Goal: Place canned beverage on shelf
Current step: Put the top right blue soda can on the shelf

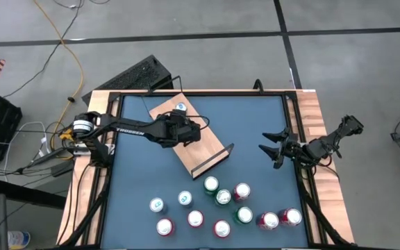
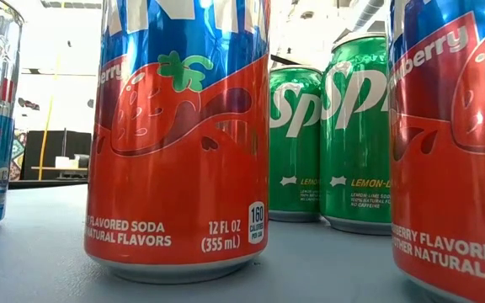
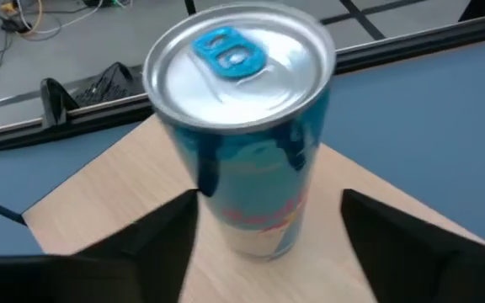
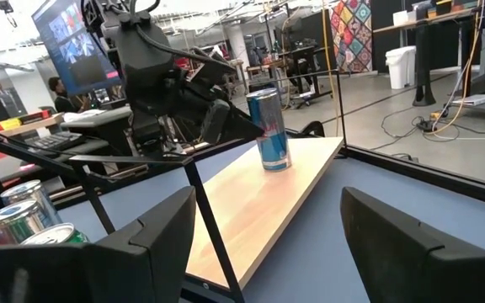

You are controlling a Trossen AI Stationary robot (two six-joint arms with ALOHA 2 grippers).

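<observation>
A slim blue-and-silver can (image 3: 242, 126) stands upright on its base at the far end of the shelf (image 1: 203, 149), a light-wood board lying askew on the blue table top. My left gripper (image 3: 268, 198) reaches in from the table's left and is open, with the can just beyond its fingertips. The right wrist view shows the same can (image 4: 269, 130) on the board, with the left arm to the left of it. My right gripper (image 1: 268, 148) waits open at the table's right edge with nothing between its fingers. My left gripper has the can just beyond its fingertips. A clear gap shows between the can and one finger (image 3: 394, 236). The other finger (image 3: 154, 240) ends close to the can's wall (image 3: 205, 189), and I cannot tell whether it touches.
Several red, green and blue cans (image 1: 221, 208) stand grouped on the near half of the table and fill the low view (image 2: 175, 143). A black rail (image 1: 214, 163) rises at the shelf's near end. A black, rough-topped box lies beyond the far edge.
</observation>
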